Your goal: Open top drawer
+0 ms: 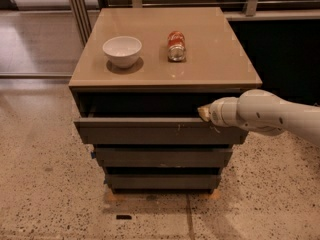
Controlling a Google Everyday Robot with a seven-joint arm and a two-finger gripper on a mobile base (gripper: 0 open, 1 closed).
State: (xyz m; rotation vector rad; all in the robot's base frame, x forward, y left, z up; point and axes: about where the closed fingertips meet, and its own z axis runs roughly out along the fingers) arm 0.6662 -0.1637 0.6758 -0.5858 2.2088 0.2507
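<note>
One drawer out: top drawer, widest of three, standing partly forward beneath the tabletop.
My gripper: at its front's upper right edge.
My hold: unclear.

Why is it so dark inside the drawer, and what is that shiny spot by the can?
In the camera view, the tabletop shades the inside of the top drawer; the gripper, at the drawer's upper right edge, is brightly lit; the shiny spot near the can is reflected light; the bowl casts a soft shadow.
</note>
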